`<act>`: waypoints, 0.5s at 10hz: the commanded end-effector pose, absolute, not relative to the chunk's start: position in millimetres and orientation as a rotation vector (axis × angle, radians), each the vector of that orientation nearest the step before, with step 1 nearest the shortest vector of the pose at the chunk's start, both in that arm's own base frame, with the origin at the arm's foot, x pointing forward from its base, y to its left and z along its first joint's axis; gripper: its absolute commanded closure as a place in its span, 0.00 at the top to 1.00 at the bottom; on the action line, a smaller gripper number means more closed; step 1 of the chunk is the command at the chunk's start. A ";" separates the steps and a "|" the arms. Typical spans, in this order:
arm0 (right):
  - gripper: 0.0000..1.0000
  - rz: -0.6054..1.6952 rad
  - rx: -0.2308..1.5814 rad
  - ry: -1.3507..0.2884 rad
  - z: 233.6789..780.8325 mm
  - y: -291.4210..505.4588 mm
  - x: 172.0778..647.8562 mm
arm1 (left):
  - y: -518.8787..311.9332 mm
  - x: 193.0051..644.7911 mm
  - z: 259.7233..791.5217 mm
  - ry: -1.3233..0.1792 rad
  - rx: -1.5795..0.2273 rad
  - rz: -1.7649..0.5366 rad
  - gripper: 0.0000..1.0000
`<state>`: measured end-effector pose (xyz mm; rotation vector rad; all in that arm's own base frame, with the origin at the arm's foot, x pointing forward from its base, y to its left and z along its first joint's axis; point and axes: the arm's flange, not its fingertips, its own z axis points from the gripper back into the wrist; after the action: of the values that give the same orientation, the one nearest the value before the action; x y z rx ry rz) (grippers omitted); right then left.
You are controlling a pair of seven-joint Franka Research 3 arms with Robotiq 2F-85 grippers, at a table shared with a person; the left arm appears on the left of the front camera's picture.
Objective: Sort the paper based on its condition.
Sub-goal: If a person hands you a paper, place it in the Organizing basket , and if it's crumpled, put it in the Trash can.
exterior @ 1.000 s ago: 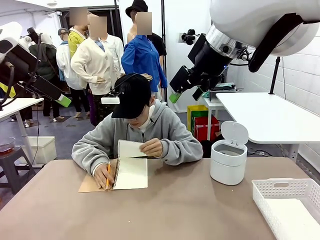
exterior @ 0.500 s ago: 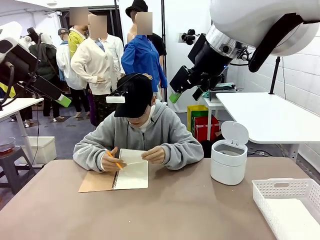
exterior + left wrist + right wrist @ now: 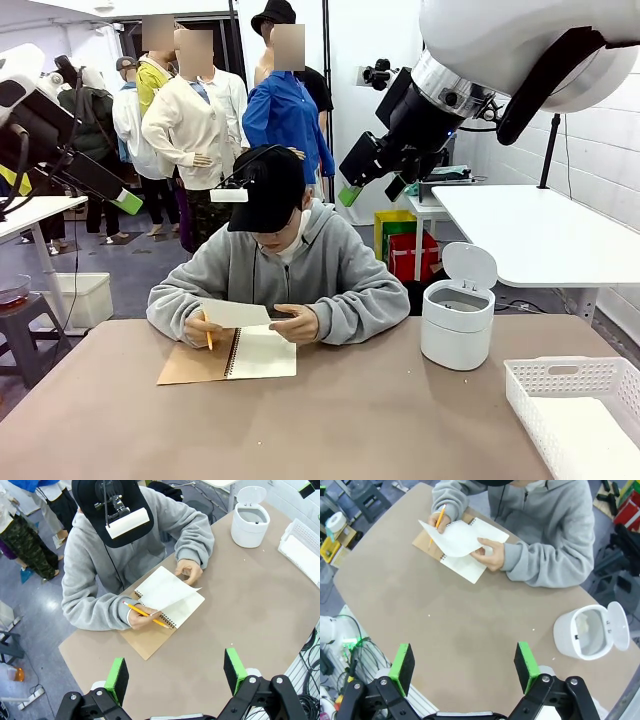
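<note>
Nothing sorted yet: mid-frame the person (image 3: pixel 290 270) holds a paper (image 3: pixel 236 313) above the notebook (image 3: pixel 262 355), maybe untorn; left claw (image 3: pixel 176 672) and right claw (image 3: pixel 464 664) spread, empty.

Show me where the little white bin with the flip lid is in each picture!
Front view: bin right of middle, lid up.
Left wrist view: bin at the top right.
Right wrist view: bin at the right, lid open.
Shared landmark: the open notebook.
</note>
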<state>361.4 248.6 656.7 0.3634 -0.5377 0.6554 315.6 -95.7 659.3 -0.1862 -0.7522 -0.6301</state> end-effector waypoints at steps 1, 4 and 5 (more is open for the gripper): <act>1.00 0.643 0.368 -0.532 654.5 248.5 359.1 | -95.6 315.5 659.6 -0.750 -0.208 -0.618 1.00; 1.00 0.643 0.368 -0.532 654.5 248.5 359.1 | -95.6 315.5 659.6 -0.750 -0.208 -0.618 1.00; 1.00 0.643 0.368 -0.532 654.5 248.5 359.1 | -95.6 315.5 659.6 -0.750 -0.208 -0.618 1.00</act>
<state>361.4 248.6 656.7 0.3634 -0.5377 0.6553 315.6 -95.7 659.3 -0.1862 -0.7522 -0.6301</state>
